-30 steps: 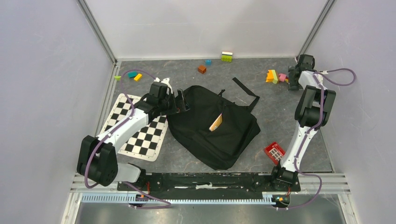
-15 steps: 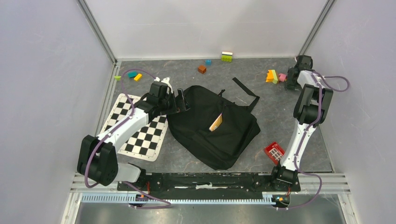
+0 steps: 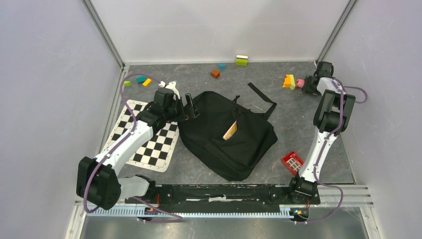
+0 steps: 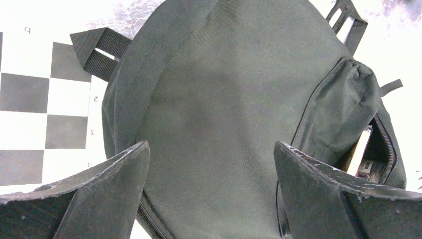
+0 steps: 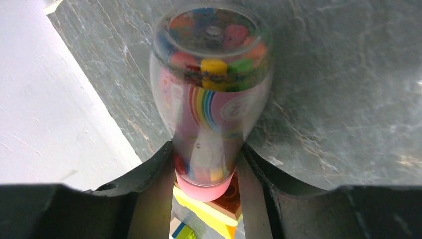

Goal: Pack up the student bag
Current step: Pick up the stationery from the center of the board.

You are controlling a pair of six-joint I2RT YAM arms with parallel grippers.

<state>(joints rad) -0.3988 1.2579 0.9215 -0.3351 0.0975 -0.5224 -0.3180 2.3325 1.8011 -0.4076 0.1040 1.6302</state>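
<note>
The bag [image 3: 234, 142] lies flat mid-table, its pocket unzipped and its left edge resting on the chessboard [image 3: 149, 147]. The left gripper [image 4: 211, 164] hangs over the bag's left part, jaws spread wide and holding nothing. At the far right corner, the right gripper [image 5: 206, 167] pinches the neck of a clear bottle [image 5: 211, 79] of coloured beads.
</note>
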